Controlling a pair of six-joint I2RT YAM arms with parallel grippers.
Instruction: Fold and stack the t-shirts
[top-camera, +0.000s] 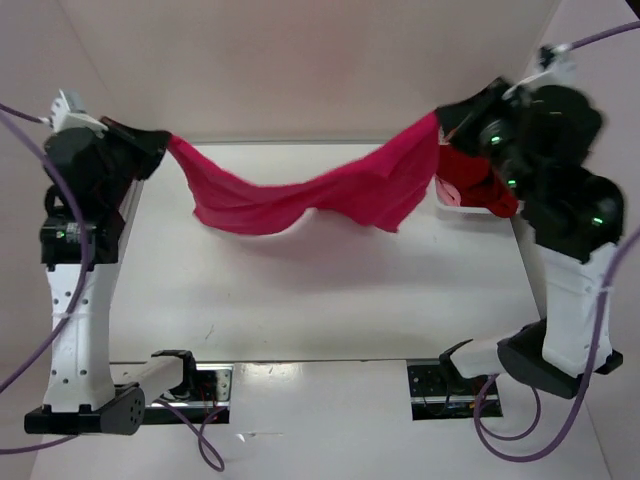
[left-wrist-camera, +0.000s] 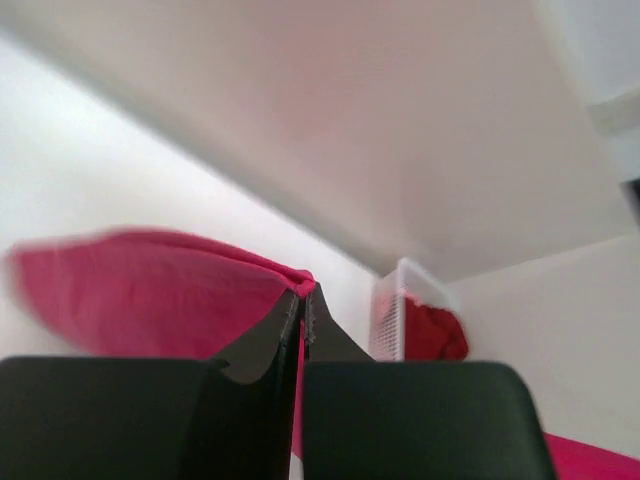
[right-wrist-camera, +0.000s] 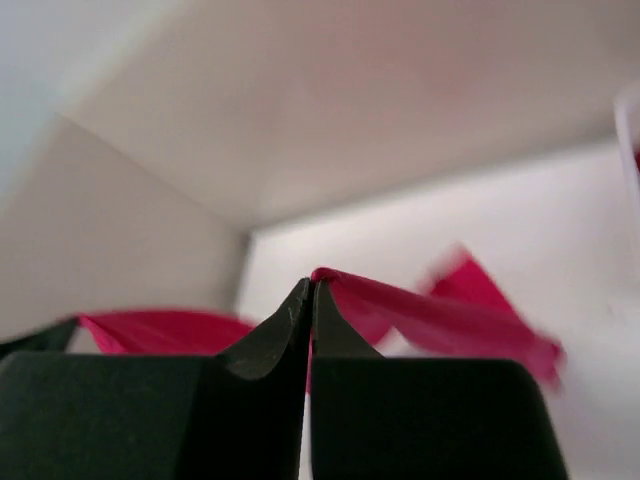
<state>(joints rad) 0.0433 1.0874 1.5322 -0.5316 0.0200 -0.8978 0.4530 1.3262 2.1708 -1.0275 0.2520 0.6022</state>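
**Holding the magenta t-shirt stretched above the worktop**

Grips one end of it with the left gripper, up by the far left corner of the worktop, jaws pressed together on the cloth. Grips the other end with the right gripper, up by the far right corner, pinched just as tightly onto the fabric. Spans nearly the whole far edge that way, taut at both ends and sagging in the middle into loose folds. Hangs clear of the surface, throwing a faint shadow on the white top below.

From the left wrist, shows the left gripper closed to a point on a magenta edge, with the magenta t-shirt billowing off to the left, blurred. Shows also a white mesh basket beyond, the dark red t-shirt bundled inside. Cannot tell what the pink strip at the bottom right of that view belongs to.

From the right wrist, shows the right gripper shut the same way on a fold of the magenta t-shirt, running off to either side, partly blurred.

From above, places the basket at the far right corner of the worktop, largely hidden behind the right arm. Puts the dark red t-shirt heaped in it, just beside the pinched end of the magenta one.
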